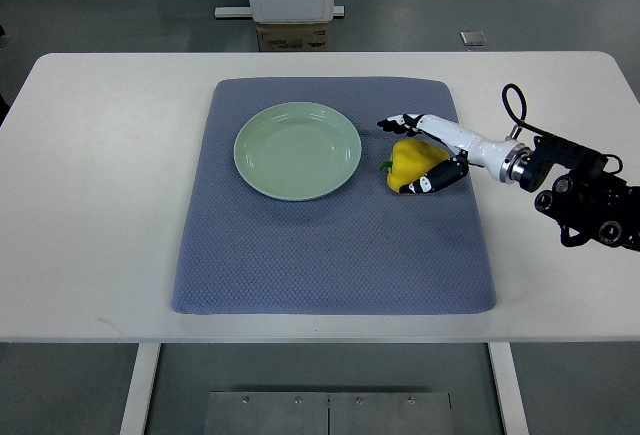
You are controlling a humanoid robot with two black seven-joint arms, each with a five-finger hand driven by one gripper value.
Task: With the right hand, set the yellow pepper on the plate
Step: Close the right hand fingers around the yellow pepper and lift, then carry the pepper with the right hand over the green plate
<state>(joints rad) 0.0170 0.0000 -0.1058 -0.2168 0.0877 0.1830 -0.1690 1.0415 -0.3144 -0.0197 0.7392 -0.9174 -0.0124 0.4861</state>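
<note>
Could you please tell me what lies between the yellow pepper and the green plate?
Only a bare strip of the blue-grey mat; the top view shows nothing else between yellow pepper and plate.

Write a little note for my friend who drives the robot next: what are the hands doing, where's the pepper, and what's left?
Right hand: open around the yellow pepper, fingers on both sides of it.
Left hand: not in the picture.
Pepper: seen against the blue mat, just right of the green plate, not touching it. I cannot tell if it is lifted yet.
Plate: nothing in it, sitting on the mat's upper left part.
Done: the hand has reached the pepper.
Left to do: close on the pepper, lift it if it isn't up yet, carry it left over the plate, set it down, let go.
</note>
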